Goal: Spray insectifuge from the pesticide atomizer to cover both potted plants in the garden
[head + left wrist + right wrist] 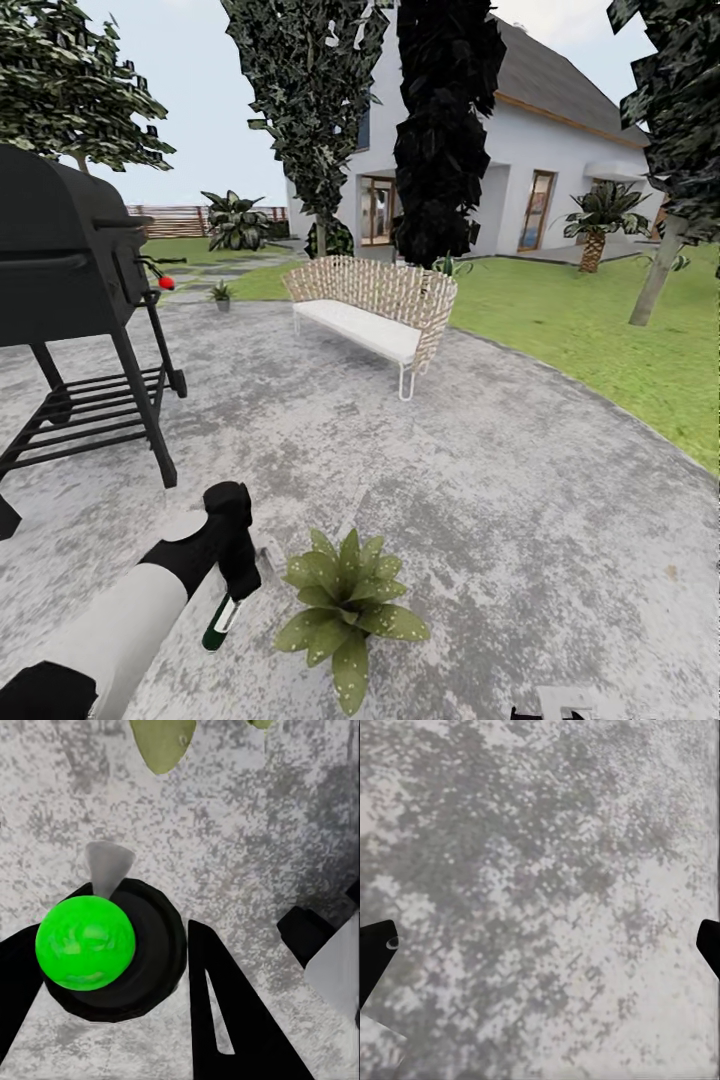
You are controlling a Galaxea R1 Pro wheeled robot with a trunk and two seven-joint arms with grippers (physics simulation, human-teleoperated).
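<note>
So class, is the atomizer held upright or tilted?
Tilted: in the head view the atomizer hangs slanted from the left pincer, its lower end toward the paving, beside the potted plant.

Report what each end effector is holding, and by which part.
The left end effector holds the pesticide atomizer by its upper end; the green body hangs below, beside the near potted plant. The right end effector is open over bare paving, holding nothing.
</note>
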